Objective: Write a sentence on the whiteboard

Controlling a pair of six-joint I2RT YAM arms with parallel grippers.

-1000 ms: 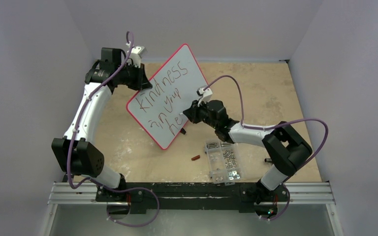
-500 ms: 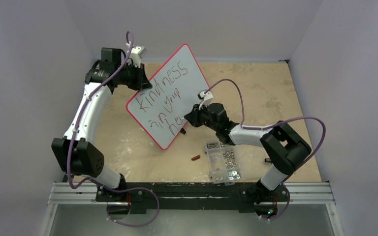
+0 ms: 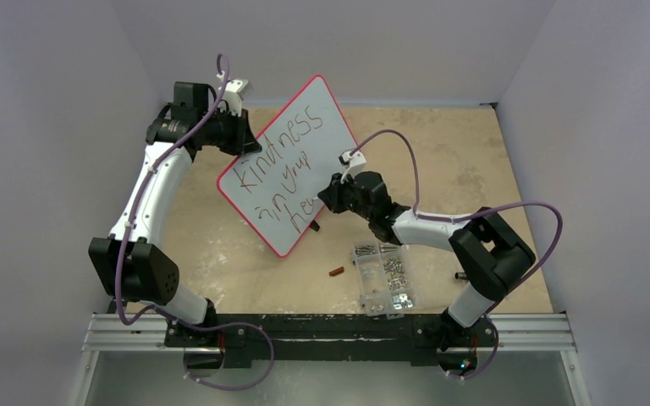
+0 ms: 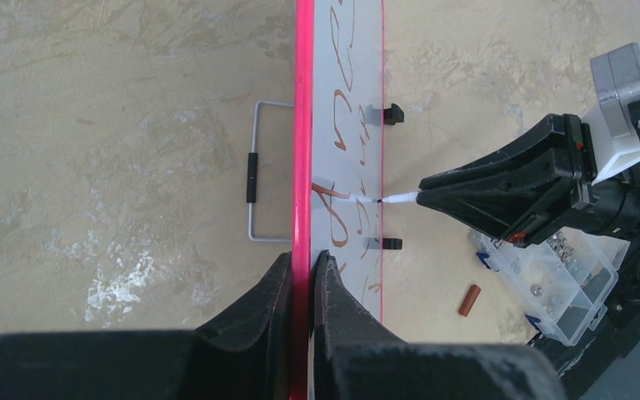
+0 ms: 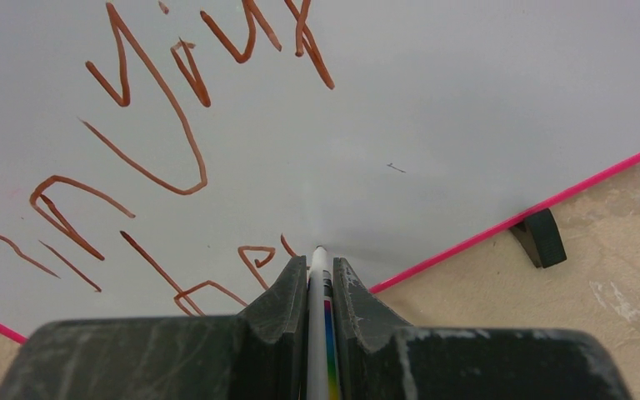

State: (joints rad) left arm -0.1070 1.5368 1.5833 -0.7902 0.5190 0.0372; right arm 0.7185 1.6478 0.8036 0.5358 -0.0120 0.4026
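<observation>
Here, one tabletop (image 3: 474,169) bears one whiteboard (image 3: 305,161), propped tilted at center, long axis running near-left to far-right, three-line sentence (image 3: 283,173) facing up and right. Two claws: left claw (image 4: 304,260) pinches its red rim; right claw (image 5: 319,267) grips one marker (image 5: 317,283), tip touching the whiteboard.

The whiteboard (image 3: 315,95) is a white rectangle with a thin red-pink rim, rounded corners and small black clip feet (image 4: 392,113). It is tilted up off the worktop (image 3: 457,161) and turned diagonally, written face showing from above. The sentence (image 3: 281,169), in reddish-brown marker, runs in three lines: "kindness", "in your" and an unfinished line beginning "he".
</observation>
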